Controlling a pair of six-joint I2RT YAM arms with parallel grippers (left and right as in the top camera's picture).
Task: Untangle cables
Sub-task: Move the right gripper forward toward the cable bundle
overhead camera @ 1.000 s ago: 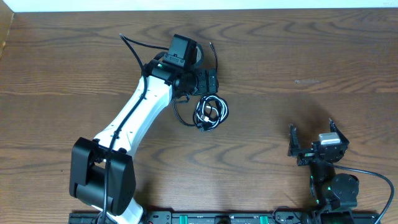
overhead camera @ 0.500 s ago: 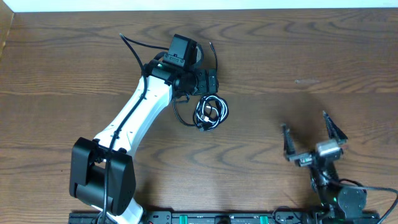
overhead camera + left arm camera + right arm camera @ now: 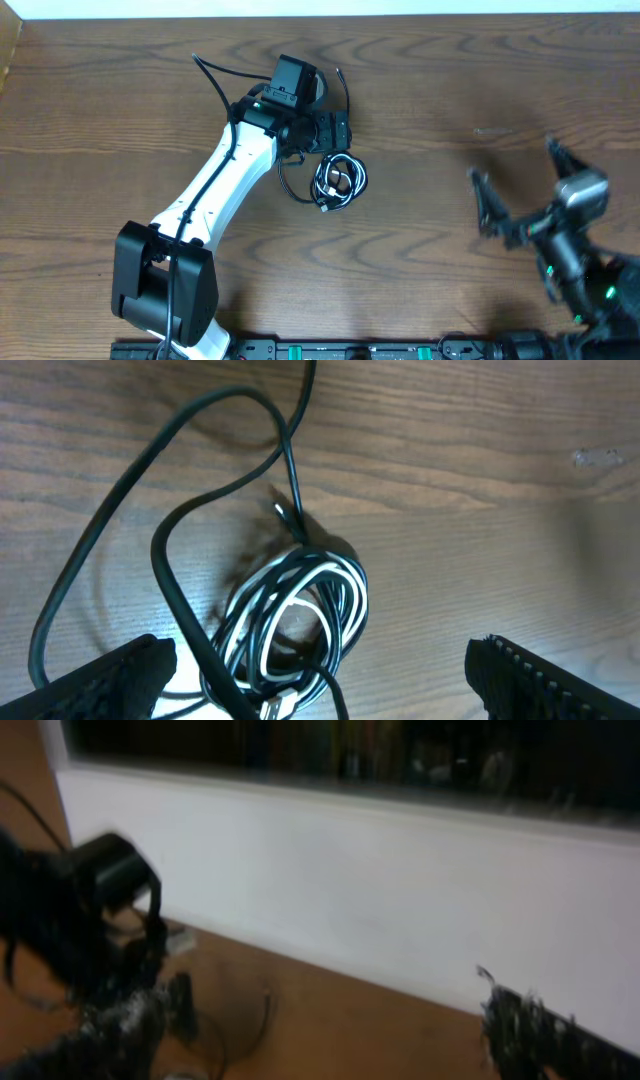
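L end effector (image 3: 334,133): released, I see it over the coil.
R end effector (image 3: 520,183): released, empty.
Coil: black cord (image 3: 170,590) + white cord (image 3: 300,585), on bench (image 3: 450,80).

- Wooden table (image 3: 440,80): dark brown top with wavy, looping grain; it fills almost the whole overhead view.
- Pale scuff mark (image 3: 490,130): a small whitish smear on the tabletop, right of centre in the far half; in the left wrist view it sits at the upper right.
- White strip (image 3: 320,7): runs along the table's far edge across the top of the overhead view.
- Lighter tan surface (image 3: 8,55): a narrow slanted patch beside the table's far left corner; what it is cannot be told.
- White wall (image 3: 350,890): blurred in the right wrist view, rising behind the tabletop.
- Dark band (image 3: 350,755): above the wall, with blurred coloured shapes too unclear to name.
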